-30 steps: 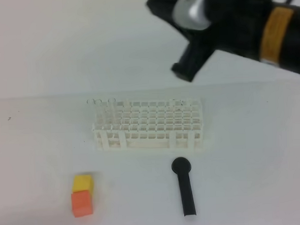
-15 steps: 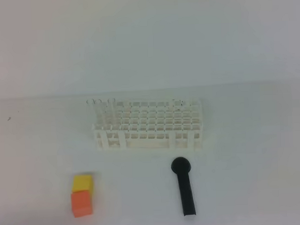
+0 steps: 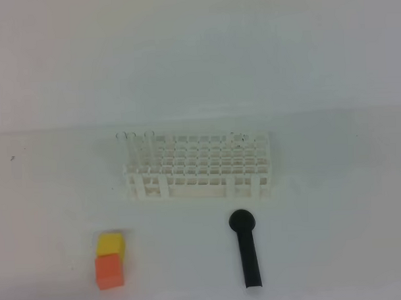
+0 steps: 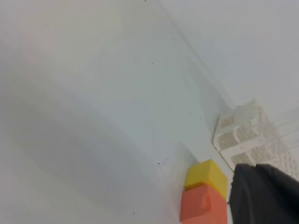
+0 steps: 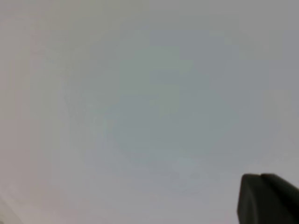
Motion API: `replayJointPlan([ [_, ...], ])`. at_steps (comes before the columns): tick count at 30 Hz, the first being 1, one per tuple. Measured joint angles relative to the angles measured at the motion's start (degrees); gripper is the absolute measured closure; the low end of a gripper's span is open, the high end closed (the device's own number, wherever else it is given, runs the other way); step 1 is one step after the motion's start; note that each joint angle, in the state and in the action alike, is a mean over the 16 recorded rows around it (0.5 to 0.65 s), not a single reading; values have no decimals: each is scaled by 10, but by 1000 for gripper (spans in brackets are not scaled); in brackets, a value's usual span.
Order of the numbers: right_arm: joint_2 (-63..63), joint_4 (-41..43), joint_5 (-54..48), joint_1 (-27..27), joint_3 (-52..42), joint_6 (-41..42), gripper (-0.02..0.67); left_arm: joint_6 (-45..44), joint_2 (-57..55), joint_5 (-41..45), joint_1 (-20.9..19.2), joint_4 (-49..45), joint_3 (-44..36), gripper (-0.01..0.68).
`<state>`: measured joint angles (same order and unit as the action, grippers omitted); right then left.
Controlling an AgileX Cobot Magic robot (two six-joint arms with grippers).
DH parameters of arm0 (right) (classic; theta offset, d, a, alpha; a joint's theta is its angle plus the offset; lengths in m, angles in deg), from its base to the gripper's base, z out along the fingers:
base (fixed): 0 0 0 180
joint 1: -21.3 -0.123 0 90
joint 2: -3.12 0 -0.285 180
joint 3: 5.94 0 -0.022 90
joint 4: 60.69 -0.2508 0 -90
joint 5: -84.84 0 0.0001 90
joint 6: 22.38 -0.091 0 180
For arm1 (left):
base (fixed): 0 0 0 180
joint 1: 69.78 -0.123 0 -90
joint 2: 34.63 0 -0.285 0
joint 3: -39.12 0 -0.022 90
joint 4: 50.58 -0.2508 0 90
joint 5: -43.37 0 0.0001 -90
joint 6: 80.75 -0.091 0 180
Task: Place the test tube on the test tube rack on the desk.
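A: Right arm's gone from the top view now. Both grippers shut, holding nothing.
B: Test tube (image 3: 149,146)?
A: Standing in rack (image 3: 198,166), back-left corner, w/ 2 more. Looks done.

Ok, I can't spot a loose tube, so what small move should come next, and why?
Probably just hold both arms back: clear test tubes stand upright in the test tube rack at its left end, and no loose tube shows on the desk.

Rack (image 3: 198,166), black stick (image 3: 246,249), two blocks (image 3: 110,260)
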<state>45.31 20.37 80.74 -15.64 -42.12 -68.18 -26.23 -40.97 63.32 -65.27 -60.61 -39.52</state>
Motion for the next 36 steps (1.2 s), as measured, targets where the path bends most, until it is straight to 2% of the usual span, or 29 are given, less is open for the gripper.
replayJointPlan([
  [4, -10, 8, -2, 21, -9, -41, 650, 0, 0, 0, 0, -1, -3, 674],
  [7, -23, 11, 11, 59, -26, -84, 650, 0, 0, 0, 1, -3, -3, 674],
  [14, -85, 10, 76, 207, -111, -210, 650, 0, 0, 0, -2, -13, -5, 674],
  [19, -161, 10, 120, 320, -204, -281, 650, 0, 1, -1, -21, -24, -5, 674],
  [25, -258, 10, 124, 394, -315, -335, 650, -5, 1, -7, -55, -35, -5, 674],
  [28, -296, 11, 114, 406, -357, -350, 650, -49, 2, -11, -68, -30, -5, 674],
  [31, -322, 0, 105, 410, -388, -349, 650, -130, 2, -15, -73, -5, -5, 674],
  [33, -332, -27, 100, 410, -402, -326, 650, -196, 2, -17, -71, 19, -5, 674],
  [36, -338, -108, 94, 410, -414, -246, 650, -300, 2, -19, -61, 54, -6, 674],
])
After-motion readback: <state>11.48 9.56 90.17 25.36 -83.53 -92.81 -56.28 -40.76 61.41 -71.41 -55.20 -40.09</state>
